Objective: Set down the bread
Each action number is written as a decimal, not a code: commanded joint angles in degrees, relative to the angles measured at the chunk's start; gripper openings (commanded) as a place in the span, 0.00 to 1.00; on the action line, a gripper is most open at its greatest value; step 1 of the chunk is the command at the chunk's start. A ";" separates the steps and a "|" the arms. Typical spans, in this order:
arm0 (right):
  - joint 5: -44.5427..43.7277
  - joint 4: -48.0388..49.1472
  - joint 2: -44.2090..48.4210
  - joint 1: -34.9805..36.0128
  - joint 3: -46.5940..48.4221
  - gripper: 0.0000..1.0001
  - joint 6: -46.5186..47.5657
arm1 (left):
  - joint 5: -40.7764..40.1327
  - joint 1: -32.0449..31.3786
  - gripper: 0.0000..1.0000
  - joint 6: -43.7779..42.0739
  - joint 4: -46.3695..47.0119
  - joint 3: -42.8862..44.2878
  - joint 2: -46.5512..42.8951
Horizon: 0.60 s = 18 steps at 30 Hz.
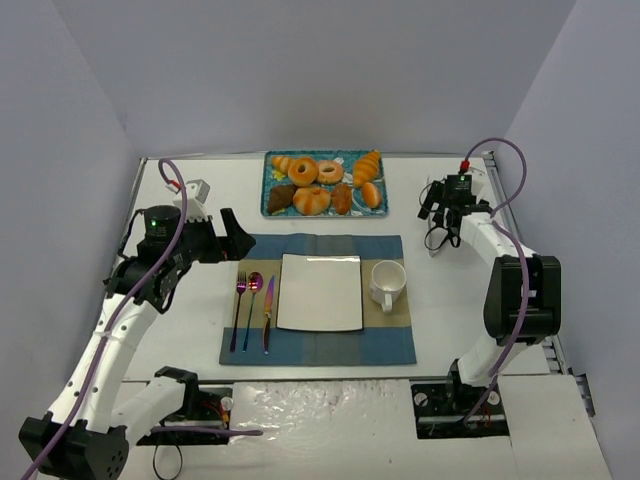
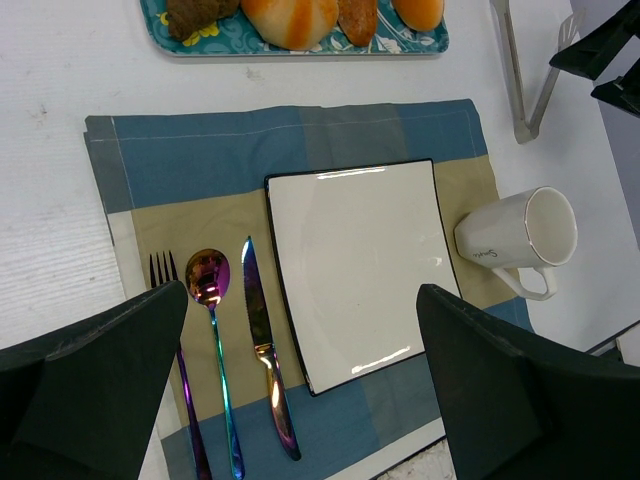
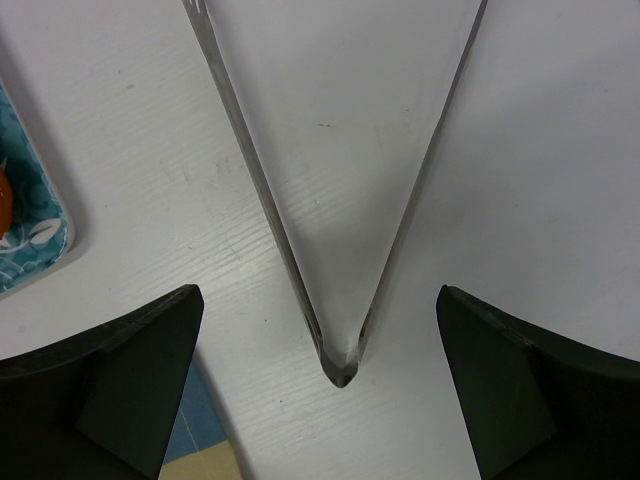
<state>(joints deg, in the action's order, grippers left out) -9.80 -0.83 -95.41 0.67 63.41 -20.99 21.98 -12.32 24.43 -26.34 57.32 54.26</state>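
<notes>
The bread is a small golden-orange oval roll at the right end of the patterned tray, below a croissant. Its lower part shows at the top of the left wrist view. My left gripper is open and empty, held above the placemat's left side, with the white square plate between its fingers. My right gripper is open and empty, right of the tray, over metal tongs that lie on the table between its fingers.
A blue and tan placemat holds the plate, a white cup to its right, and a fork, spoon and knife to its left. Doughnuts and other pastries share the tray. The tray's corner shows in the right wrist view.
</notes>
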 commanded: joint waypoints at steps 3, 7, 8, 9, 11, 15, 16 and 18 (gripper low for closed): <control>1.75 1.01 -2.91 -1.56 2.86 1.00 1.64 | -0.53 -0.34 0.97 -0.78 2.53 1.59 -1.26; 3.03 1.01 -4.70 -2.60 2.73 1.00 2.44 | -0.49 -0.34 0.97 -0.74 2.53 1.65 -1.04; 3.05 1.01 -5.06 -2.78 2.60 1.00 2.53 | -0.45 -0.34 0.97 -0.78 2.53 1.65 -1.00; 3.30 1.01 -5.25 -2.96 2.51 1.00 2.54 | -0.53 -0.34 0.97 -0.79 2.53 1.65 -1.00; 3.32 1.01 -5.77 -3.13 2.51 1.00 3.14 | -0.53 -0.34 0.97 -0.87 2.53 1.57 -0.91; 6.34 1.01 -8.10 -3.22 3.37 1.00 4.46 | -0.53 -0.34 0.97 -0.78 2.52 1.57 -0.65; 6.57 1.01 -8.73 -3.22 3.66 1.00 4.60 | -0.53 -0.34 0.97 -0.85 2.53 1.57 -0.58; 7.08 1.01 -9.35 -3.22 4.01 1.00 4.75 | -0.62 -0.34 0.97 -0.79 2.53 1.57 -0.55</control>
<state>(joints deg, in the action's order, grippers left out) -4.83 -0.77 -103.86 -2.59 64.47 -17.79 21.54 -12.32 24.27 -26.70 57.32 54.06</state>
